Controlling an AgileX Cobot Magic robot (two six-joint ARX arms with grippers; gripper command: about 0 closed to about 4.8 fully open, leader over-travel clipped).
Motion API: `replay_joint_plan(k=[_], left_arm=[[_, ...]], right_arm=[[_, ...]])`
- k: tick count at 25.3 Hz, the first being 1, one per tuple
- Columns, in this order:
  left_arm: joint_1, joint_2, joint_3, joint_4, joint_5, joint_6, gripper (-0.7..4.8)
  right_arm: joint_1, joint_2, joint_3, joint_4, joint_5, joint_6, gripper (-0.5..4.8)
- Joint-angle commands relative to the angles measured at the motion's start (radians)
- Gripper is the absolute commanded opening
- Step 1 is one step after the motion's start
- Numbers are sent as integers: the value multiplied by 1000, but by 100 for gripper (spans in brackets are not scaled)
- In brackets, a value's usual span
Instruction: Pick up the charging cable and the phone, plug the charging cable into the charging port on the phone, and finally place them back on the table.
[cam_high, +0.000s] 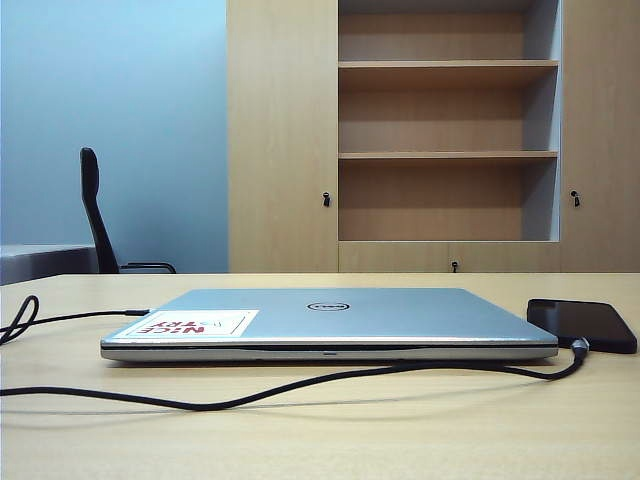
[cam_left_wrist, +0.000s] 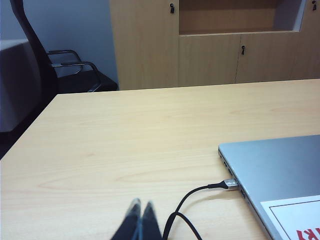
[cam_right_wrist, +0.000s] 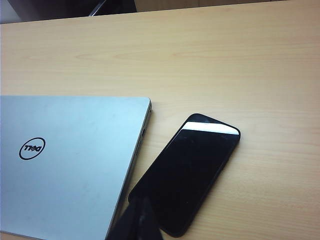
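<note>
Phone flat on bench beside closed laptop, charging cable plugged into it, left tool pressed together above bench, right tool pressed together over phone

1. An office: a pale wood-grain bench carries a closed silver Dell laptop.
2. A black office chair and a wooden shelf cabinet stand behind.

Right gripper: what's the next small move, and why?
Probably ease the shut right gripper straight up and away from the phone: it lies flat on the table, the charging cable appears plugged into its near edge, and the left gripper is shut, empty.
</note>
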Motion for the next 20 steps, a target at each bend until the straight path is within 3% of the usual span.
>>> replay_joint_plan(k=[1, 7, 10, 20], left_arm=[[1, 2, 0, 9, 2, -21, -6], [1, 2, 0, 9, 2, -16, -6], [1, 2, 0, 9, 2, 40, -6], [1, 2, 0, 10, 2, 39, -5]], right_arm=[[0, -3, 5, 17, -3, -2, -5], [0, -3, 5, 17, -3, -2, -5], [0, -3, 5, 17, -3, -2, -5], [0, -3, 5, 17, -3, -2, -5]])
